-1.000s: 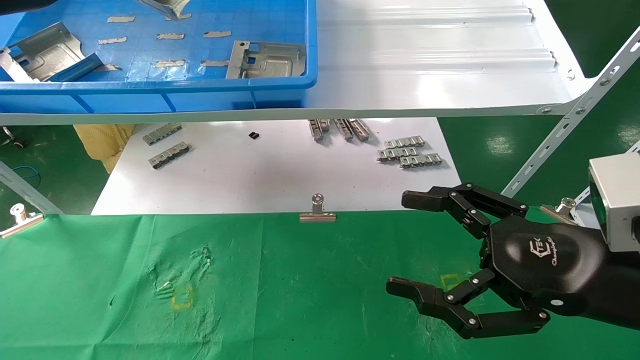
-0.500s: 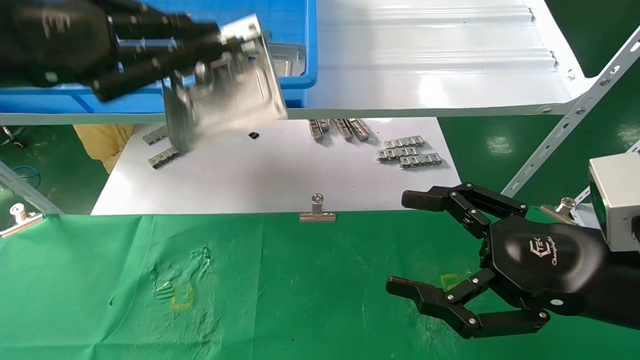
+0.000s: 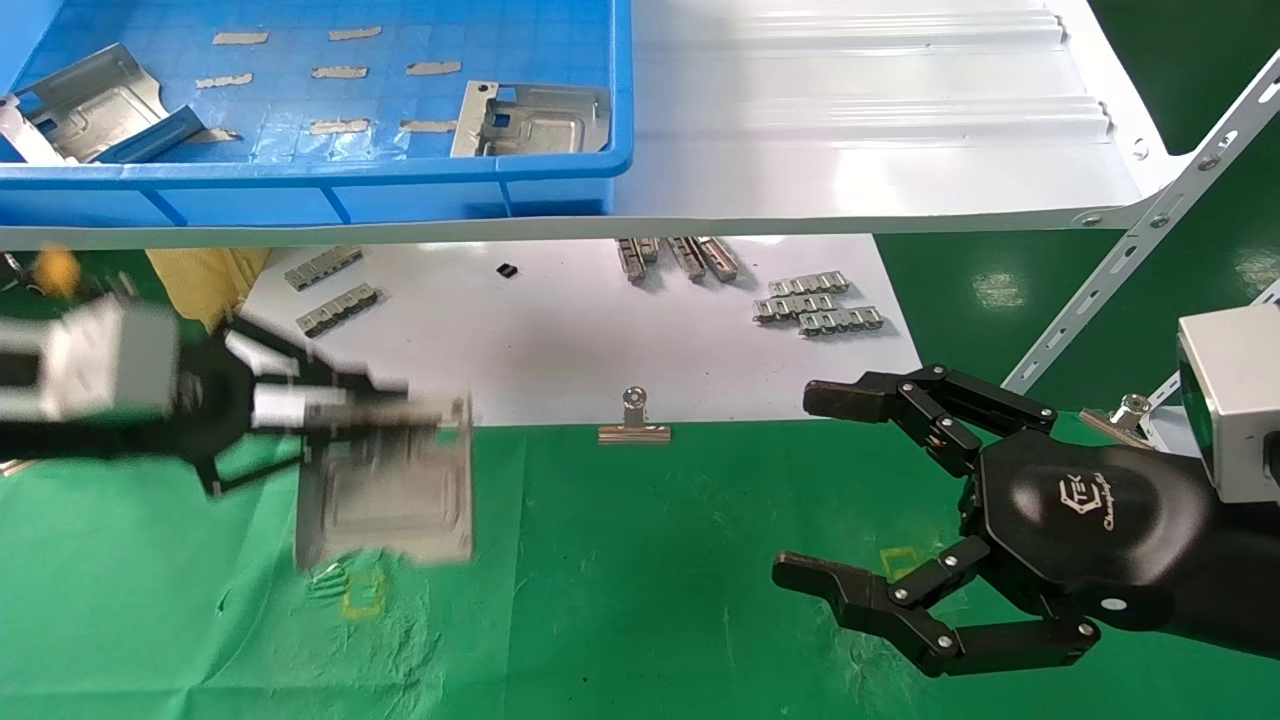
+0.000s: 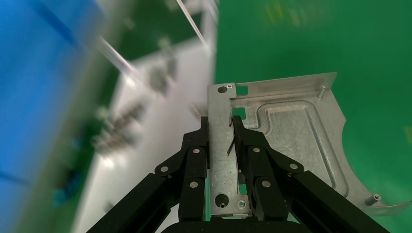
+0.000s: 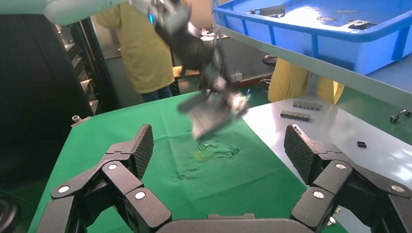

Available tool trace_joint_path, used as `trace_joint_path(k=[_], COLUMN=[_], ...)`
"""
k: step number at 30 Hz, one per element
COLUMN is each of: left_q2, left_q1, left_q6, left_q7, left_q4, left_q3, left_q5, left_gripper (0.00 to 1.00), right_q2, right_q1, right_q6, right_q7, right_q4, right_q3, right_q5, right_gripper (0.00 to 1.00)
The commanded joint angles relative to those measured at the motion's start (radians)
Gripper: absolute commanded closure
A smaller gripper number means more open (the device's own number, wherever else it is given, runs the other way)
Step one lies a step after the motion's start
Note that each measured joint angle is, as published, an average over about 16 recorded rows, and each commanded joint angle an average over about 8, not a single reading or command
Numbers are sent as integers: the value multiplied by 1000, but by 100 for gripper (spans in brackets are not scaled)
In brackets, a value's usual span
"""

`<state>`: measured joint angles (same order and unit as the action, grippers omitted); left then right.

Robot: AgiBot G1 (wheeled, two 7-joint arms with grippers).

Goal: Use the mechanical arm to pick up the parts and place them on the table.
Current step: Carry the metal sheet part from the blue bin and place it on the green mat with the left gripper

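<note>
- Glossy green floor (image 3: 1010, 290) beyond the bench, w/ bright light reflections on it.
- White ribbed shelf (image 3: 860, 120) across the top of head view, carried by a perforated white angle bracket (image 3: 1150, 225) on the right side.
- Blue plastic bin (image 3: 330, 185) sits on shelf, left portion; tape bits stuck on its floor.
- White sheet (image 3: 540, 350) under the shelf, w/ small linked silver strips (image 3: 818, 305) & a tiny black bit (image 3: 508, 270) on it.
- Silver binder clip (image 3: 634, 425) at the sheet's near edge.
- Right wrist view: someone in a yellow top (image 5: 145, 53) standing in the bkgd, next to dark shelving (image 5: 43, 97).
</note>
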<state>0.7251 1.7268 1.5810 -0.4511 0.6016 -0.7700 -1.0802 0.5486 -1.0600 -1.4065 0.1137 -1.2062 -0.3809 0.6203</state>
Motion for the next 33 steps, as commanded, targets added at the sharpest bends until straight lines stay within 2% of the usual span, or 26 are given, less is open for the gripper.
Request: trace_joint_path(k=[1, 7, 15, 16, 23, 24, 33], left_q2=[7, 38, 76, 81, 117, 122, 145], left_q1=[-18, -57, -51, -49, -30, -27, -2], left_q6=[-2, 2, -28, -30, -32, -33, -10], left_q7=[-65, -191, -270, -279, -341, -347, -354], left_q4=[-27, -121, -269, -287, -372, -381, -442], left_q3=[-31, -85, -126, -128, -145, -147, -156], left_q5=[-38, -53, -77, -81, -106, -109, -113], left_gripper=[100, 100, 98, 89, 3, 0, 0], right_q2=[0, 0, 0, 0, 0, 0, 0], right_q1=[0, 0, 0, 0, 0, 0, 0], right_q6=[0, 0, 0, 0, 0, 0, 0], right_q7=[0, 0, 0, 0, 0, 0, 0], right_q4=[0, 0, 0, 0, 0, 0, 0], right_q3=[0, 0, 0, 0, 0, 0, 0], right_q5=[0, 0, 0, 0, 0, 0, 0], right_gripper=[0, 0, 0, 0, 0, 0, 0])
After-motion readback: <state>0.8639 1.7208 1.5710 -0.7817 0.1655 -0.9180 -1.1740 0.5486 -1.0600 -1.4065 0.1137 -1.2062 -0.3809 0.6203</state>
